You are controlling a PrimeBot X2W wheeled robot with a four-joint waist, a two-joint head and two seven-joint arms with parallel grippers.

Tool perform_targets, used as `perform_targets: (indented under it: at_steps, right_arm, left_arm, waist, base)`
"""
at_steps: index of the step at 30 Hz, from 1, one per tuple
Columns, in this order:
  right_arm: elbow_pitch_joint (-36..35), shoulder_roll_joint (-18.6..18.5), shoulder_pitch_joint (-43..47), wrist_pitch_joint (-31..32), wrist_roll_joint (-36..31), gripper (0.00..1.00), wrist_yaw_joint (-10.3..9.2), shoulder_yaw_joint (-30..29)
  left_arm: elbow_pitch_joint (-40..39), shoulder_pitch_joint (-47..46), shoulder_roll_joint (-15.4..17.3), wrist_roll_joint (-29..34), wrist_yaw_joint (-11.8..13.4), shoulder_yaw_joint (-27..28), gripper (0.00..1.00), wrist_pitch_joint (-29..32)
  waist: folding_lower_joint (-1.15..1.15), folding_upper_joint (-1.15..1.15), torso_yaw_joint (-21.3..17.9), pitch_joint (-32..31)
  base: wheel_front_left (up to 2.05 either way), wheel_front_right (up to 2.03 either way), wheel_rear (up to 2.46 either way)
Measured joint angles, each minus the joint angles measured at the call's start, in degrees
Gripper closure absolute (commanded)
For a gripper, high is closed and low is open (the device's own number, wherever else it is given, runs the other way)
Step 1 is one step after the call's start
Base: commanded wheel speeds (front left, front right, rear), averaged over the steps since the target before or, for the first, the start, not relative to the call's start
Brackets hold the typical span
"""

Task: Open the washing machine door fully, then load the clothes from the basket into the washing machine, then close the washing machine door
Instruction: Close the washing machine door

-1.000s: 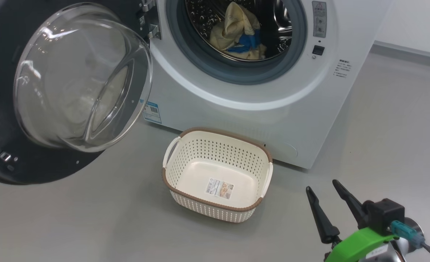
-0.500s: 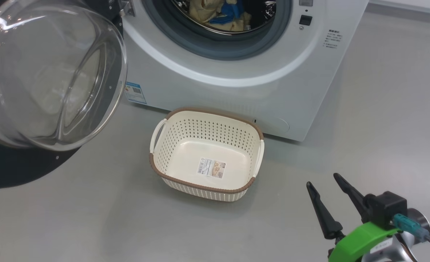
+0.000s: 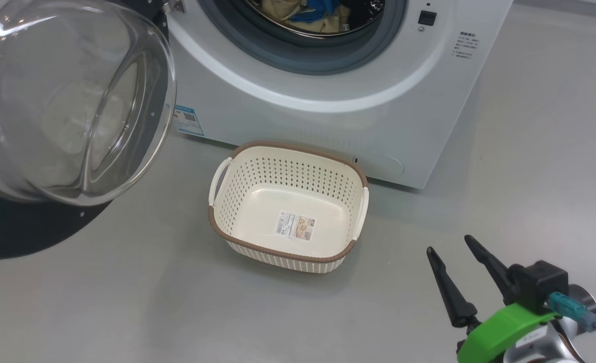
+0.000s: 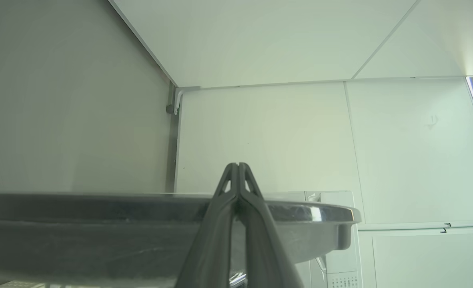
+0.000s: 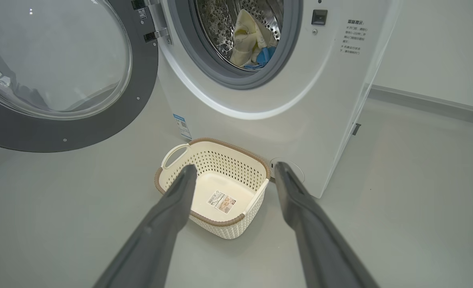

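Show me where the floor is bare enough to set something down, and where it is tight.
Bare floor lies in front of the basket, between the open washing machine door and the right gripper; more right of the washing machine. Tight: the strip between basket and machine front, and below the door.

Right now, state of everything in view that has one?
washing machine door: swung wide open.
clothes: inside the drum.
basket: upright on the floor, empty.
left gripper: fingers shut, nothing between them.
right gripper: fingers open, empty, over the floor.
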Motion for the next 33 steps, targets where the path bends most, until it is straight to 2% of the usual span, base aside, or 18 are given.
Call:
perform_targets:
  at_steps: [13,22,28,33]
  right_arm:
    - [-0.15,0.02,-0.44,0.24,-0.01,0.00,0.00,0.02]
    - [-0.10,0.04,-0.90,0.22,0.00,0.00,0.00,0.05]
    - [0.53,0.07,-0.95,0.05,0.22,0.00,0.00,0.07]
    - [0.78,0.08,-1.01,-0.11,0.48,0.00,0.00,0.08]
  left_arm:
    - [-2.78,0.65,-0.22,-2.12,0.00,-0.01,1.00,11.55]
    - [-5.36,2.40,-0.96,-4.01,-0.01,0.89,1.00,16.60]
    - [-6.50,2.57,-3.48,-4.92,0.05,0.85,1.00,19.81]
    - [-7.89,2.79,-4.08,-5.32,0.05,1.00,1.00,22.47]
  waist:
    - [0.00,0.00,1.87,0.95]
    - [0.00,0.00,2.15,1.87]
    - [0.00,0.00,2.27,1.89]
    - [0.00,0.00,2.39,1.80]
  base:
    - [0.00,0.00,0.00]
    - [0.00,0.00,0.00]
    - [0.00,0.00,0.00]
    - [0.00,0.00,0.00]
